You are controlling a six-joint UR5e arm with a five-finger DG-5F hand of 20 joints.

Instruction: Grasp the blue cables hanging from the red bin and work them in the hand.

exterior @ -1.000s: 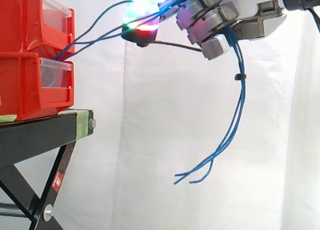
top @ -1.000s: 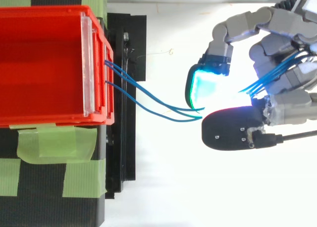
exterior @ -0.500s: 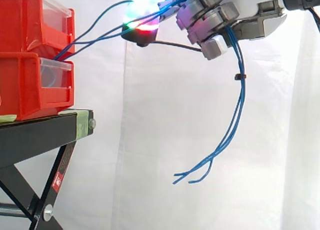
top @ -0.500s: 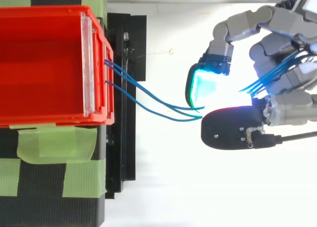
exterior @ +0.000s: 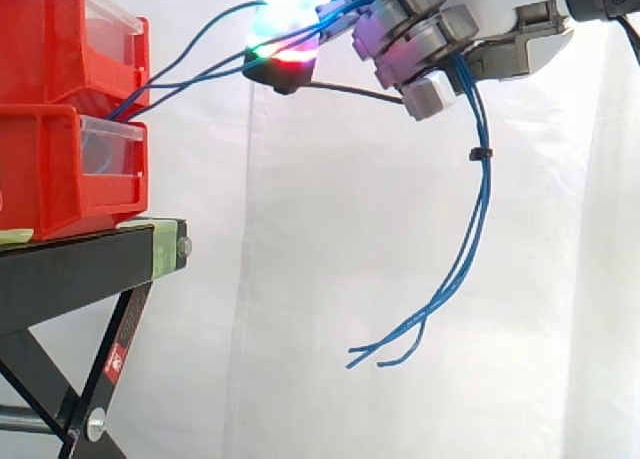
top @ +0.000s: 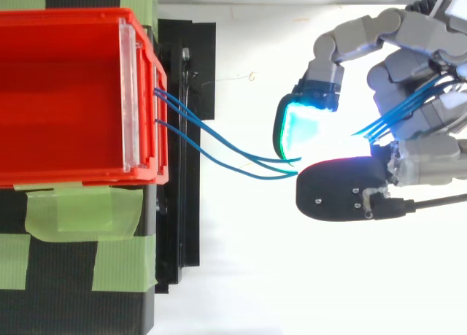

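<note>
I've got the hand curled round the blue cables, which stretch from the red bin to its fingers and dangle below; pulling back could, I reckon, tug the bin forward or slip them free.

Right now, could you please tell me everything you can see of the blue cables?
Several thin blue cables run from the front of the red bin up to the robot hand, pass through its curled fingers, then hang down loosely, bound by a small black tie, free ends splaying in the air.
</note>
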